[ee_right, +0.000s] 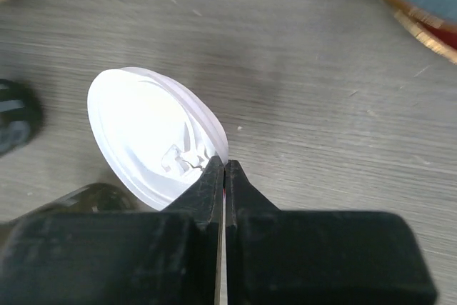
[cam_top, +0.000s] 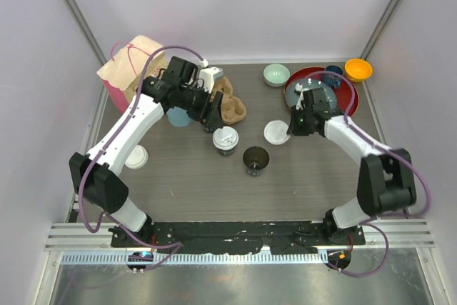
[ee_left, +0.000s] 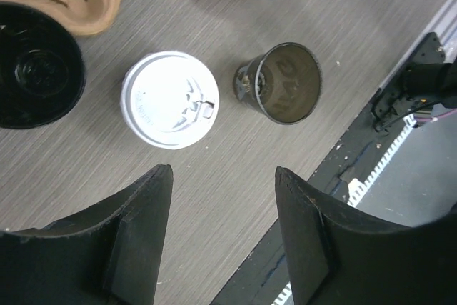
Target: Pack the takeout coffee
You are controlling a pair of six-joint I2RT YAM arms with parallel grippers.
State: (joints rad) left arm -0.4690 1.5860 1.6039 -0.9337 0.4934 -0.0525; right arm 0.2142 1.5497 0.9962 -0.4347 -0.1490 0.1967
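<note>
Your right hand (ee_right: 223, 169) was pinched shut on the rim of a round white plastic sip lid (ee_right: 153, 137), with only the thin lip between the jaws. The lid hung tilted with its gripped edge raised, and the views did not show whether its far edge touched the surface. You should have judged that lid very light, thin, springy and slick. The rim was the one place a narrow pinch could bite, yet any sideways push would likely twist it free. Its likely partner, the open black paper cup (cam_top: 255, 158), stood near the middle of the grey wood-grain surface (cam_top: 300, 176), near the lid and to its left. Whether it held any drink could not be told. Its paper wall would dent under a hard squeeze, and unlidded it would tip easily, so you would want to steady it low on the wall and press the lid straight down. The lidded black paper cup (ee_left: 169, 99) stood just beside it, toward the brown moulded-pulp cup carrier (cam_top: 230, 105). Your left hand (ee_left: 223, 173) hovered above the two cups with its jaws wide apart and nothing between them. The surface looked matte and flat, probably offering fair footing for a cup. A spare white lid (cam_top: 136, 156) lay near your left arm, and a round red tray (cam_top: 346, 94) sat at the far right. Pale walls and metal posts closed in on three sides, leaving you little room for wide swings.
</note>
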